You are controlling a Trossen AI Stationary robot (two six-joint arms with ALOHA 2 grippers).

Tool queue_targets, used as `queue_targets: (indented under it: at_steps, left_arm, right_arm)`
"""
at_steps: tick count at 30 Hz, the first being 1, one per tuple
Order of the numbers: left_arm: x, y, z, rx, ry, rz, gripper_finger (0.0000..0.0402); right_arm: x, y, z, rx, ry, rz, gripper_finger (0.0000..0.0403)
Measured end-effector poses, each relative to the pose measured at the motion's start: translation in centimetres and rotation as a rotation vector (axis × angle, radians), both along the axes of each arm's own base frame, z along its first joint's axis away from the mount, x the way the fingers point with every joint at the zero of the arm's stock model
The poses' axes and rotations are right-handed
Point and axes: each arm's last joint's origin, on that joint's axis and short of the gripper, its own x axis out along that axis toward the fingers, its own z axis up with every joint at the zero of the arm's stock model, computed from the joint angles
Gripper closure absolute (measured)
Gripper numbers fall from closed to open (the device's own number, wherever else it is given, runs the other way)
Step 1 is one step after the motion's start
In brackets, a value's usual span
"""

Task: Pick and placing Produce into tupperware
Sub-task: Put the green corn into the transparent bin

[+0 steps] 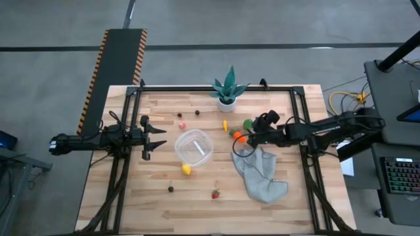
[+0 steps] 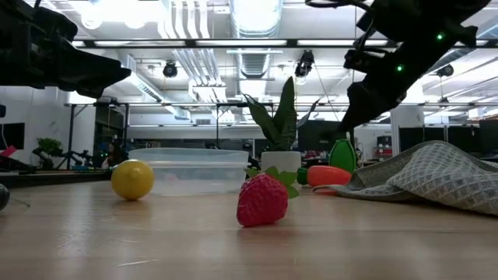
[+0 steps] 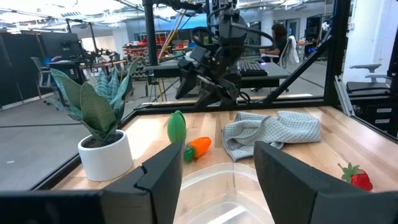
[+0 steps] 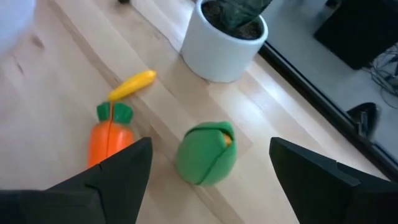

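We see the right gripper wide open and empty above the green vegetable and carrot, right of the empty tupperware. We would centre on one piece before closing; the left gripper, open, waits left.

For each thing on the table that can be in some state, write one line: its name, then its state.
Tupperware: upright, no lid, empty.
Cloth: crumpled.
Plant: upright in its pot.
Carrot: lying flat.
Strawberry: lying on the table.
Left gripper: open, empty.
Right gripper: open above the green vegetable.
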Motion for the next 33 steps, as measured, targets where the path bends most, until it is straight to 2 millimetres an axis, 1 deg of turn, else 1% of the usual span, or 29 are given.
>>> queue_targets:
  at_steps: [10, 17, 23, 27, 29, 33]
  left_arm:
    - [0.0, 0.0, 0.0, -0.001, 0.0, -0.003, 0.0219]
    - [0.0, 0.0, 0.0, -0.001, 0.0, -0.003, 0.0219]
    - [0.0, 0.0, 0.0, 0.0, 0.0, -0.003, 0.0219]
    - [0.0, 0.0, 0.0, 0.0, 0.0, -0.004, 0.0219]
    - [0.0, 0.0, 0.0, 0.0, 0.0, -0.004, 0.0219]
    - [0.0, 0.0, 0.0, 0.0, 0.0, -0.003, 0.0219]
  right_arm:
    - [-1.4, -1.4, -3.2, 0.006, -0.134, -0.05, 0.008]
    - [-2.3, -1.9, -4.6, 0.033, -0.222, -0.033, 0.008]
    - [-2.9, -2.7, -5.5, 0.068, -0.245, -0.033, 0.0082]
    - [-2.8, -3.3, -6.0, 0.105, -0.267, -0.029, 0.0083]
    - [-2.3, -3.5, -6.0, 0.105, -0.283, -0.026, 0.008]
    - [-1.3, -3.7, -6.2, 0.11, -0.26, -0.018, 0.0063]
